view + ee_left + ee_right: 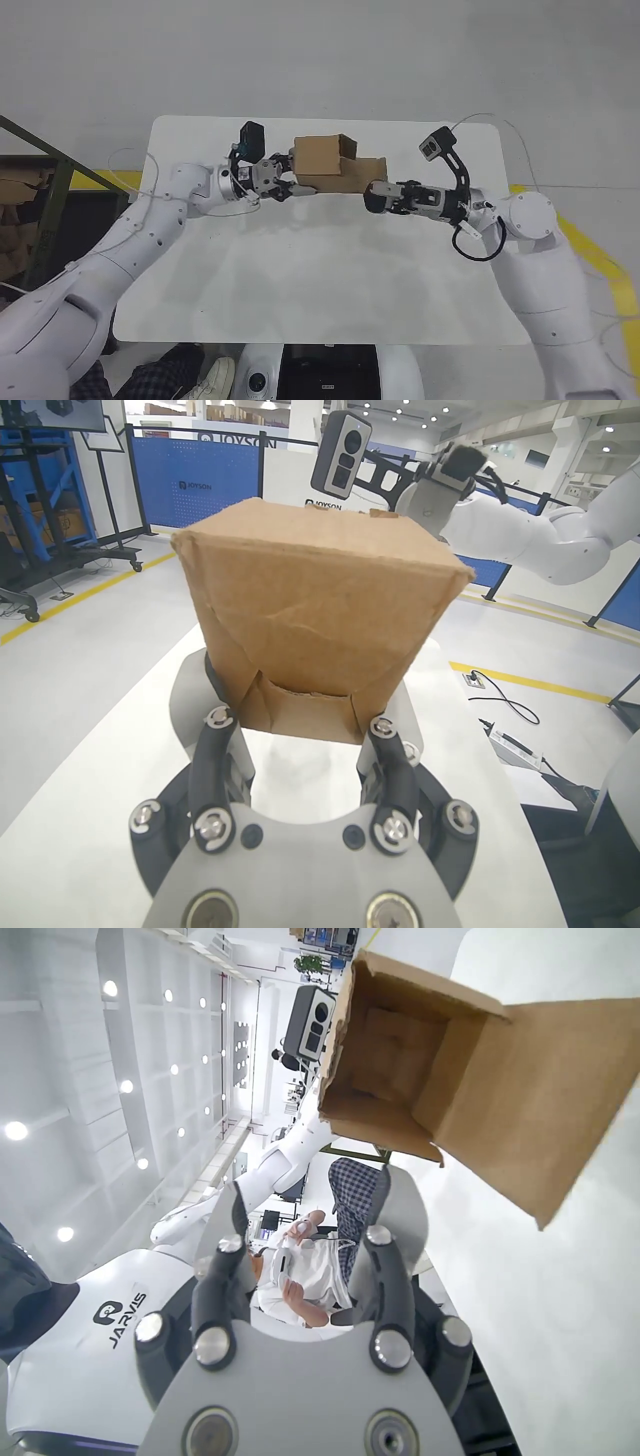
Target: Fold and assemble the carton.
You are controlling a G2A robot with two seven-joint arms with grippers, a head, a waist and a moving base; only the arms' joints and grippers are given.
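A brown carton [322, 158] is held on its side in the air over the back middle of the white table [300, 290]. Its folded, closed end [320, 600] faces my left gripper [297, 680], which grips the carton with a finger on each side of that end. The carton's open mouth [400, 1068] faces my right gripper [315, 1188]. One long flap [550, 1093] sticks out from the mouth above the table. The right gripper is open and holds nothing, one fingertip [390, 1178] just short of the mouth's lower edge. From above, the left gripper [290, 186] and right gripper [372, 195] flank the carton.
The table's front half is bare white surface. A cable [505, 700] and a small grey device [515, 747] lie past the table's edge on the right arm's side. Blue barriers [200, 485] stand in the room behind.
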